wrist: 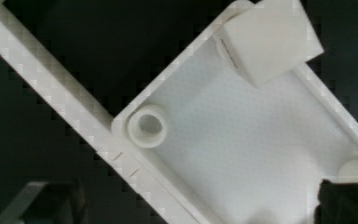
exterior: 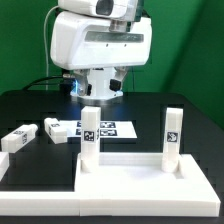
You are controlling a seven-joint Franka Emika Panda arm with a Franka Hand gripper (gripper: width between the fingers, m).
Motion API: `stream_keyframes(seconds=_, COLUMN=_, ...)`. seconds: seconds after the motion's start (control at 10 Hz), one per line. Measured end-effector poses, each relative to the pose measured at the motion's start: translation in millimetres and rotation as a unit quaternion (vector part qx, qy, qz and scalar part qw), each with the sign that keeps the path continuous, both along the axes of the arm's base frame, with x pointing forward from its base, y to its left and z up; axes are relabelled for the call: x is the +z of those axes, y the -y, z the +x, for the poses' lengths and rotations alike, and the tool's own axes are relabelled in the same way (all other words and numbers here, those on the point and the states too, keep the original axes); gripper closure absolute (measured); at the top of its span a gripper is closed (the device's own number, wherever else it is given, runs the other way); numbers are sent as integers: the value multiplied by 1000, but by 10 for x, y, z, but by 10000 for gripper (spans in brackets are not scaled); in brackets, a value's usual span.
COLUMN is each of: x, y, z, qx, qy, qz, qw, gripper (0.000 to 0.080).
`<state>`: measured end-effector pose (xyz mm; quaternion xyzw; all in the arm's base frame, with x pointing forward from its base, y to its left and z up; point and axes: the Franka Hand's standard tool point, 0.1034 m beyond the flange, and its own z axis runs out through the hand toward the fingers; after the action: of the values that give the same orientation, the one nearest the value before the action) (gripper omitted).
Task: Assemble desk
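while the arm hangs over the back of the bench, the claw is released. its dark fingers sit wide apart at the edges of the wrist view, gripping nothing.

down front, toward the exterior view's right, the desk top lies flat on the bench with its raised rim showing. two legs are up on it: one standing leg at its far corner on the exterior view's left, the other standing leg at the far corner on the exterior view's right. both are upright, each with its black-and-white tag facing the camera.

over on the exterior view's left, two more lie on their sides on the bench — one loose leg near the edge, the other loose leg just beside the marker board. that board lies flat behind the standing legs, below the claw.

from the wrist, it's the desk top close up: smooth white face, ridged rim, a round hole near the rim, and a white leg block at one corner — which leg, i cannot tell.
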<state>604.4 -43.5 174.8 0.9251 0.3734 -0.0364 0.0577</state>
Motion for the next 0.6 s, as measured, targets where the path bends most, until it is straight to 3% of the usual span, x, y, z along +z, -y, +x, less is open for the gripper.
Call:
stream_keyframes(seconds=0.2, x=-20, y=11, z=-59, qx=-1, qy=-8, qz=-1, qw=1000, gripper=150)
stream_keyframes(seconds=0.3, x=-47, y=70, z=-238, qx=-7, qy=-24, qz=-3, qw=1000, gripper=150)
stream_keyframes(seconds=0.6, x=-182, y=270, z=-945, qx=-32, qy=-109, qz=-50, qw=992, gripper=150)
